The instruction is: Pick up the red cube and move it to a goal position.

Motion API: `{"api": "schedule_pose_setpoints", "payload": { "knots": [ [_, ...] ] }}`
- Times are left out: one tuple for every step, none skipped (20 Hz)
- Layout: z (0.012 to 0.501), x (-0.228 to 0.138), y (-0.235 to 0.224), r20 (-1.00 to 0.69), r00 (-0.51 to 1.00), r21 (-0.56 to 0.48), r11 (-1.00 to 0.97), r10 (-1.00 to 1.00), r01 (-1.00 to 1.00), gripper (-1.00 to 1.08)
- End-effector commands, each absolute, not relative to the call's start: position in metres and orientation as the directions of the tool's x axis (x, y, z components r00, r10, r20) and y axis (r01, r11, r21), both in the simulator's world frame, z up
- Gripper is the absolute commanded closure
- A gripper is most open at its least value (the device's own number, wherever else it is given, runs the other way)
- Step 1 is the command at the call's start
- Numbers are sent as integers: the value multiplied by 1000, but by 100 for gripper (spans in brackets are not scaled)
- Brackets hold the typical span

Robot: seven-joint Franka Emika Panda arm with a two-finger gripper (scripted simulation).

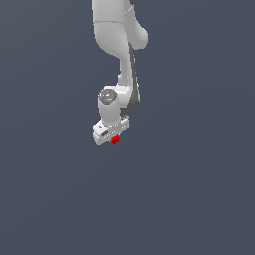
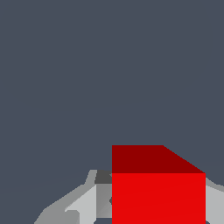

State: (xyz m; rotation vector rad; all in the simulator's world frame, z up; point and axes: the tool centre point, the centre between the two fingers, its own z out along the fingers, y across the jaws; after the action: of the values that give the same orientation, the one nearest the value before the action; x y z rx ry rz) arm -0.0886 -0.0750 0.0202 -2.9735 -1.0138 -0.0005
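Red cube (image 1: 115, 140) sits clamped between the gripper (image 1: 113, 138) jaws beneath the wrist, apparently rigid, light, flat-faced (matte, likely not slippery), so opposite parallel faces suit the hold.

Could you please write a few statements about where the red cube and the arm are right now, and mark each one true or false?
1. The red cube sits directly at the end effector. True.
2. The cube is blue. False: it is bright red.
3. The cube lies far from the arm, alone on the background. False: it is at the end effector's fingers.
4. In the wrist view the cube appears between grey finger parts. True.
5. A second cube is visible. False: only one shows.
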Motion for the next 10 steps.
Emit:
{"api": "schedule_pose_setpoints", "payload": {
  "knots": [
    [20, -89, -75, 0, 791, 0, -791, 611, 611, 108],
    [20, -89, -75, 0, 791, 0, -791, 611, 611, 108],
    [20, -89, -75, 0, 791, 0, -791, 611, 611, 108],
    [20, -89, -75, 0, 791, 0, -791, 611, 611, 108],
    [20, -89, -75, 0, 792, 0, -792, 611, 611, 108],
    [20, -89, -75, 0, 792, 0, -792, 611, 611, 108],
    [21, -89, -75, 0, 792, 0, -792, 611, 611, 108],
    [23, -88, -75, 0, 792, 0, -792, 611, 611, 108],
    [24, -88, -75, 0, 792, 0, -792, 611, 611, 108],
    [27, -88, -75, 0, 792, 0, -792, 611, 611, 108]
  ]
}}
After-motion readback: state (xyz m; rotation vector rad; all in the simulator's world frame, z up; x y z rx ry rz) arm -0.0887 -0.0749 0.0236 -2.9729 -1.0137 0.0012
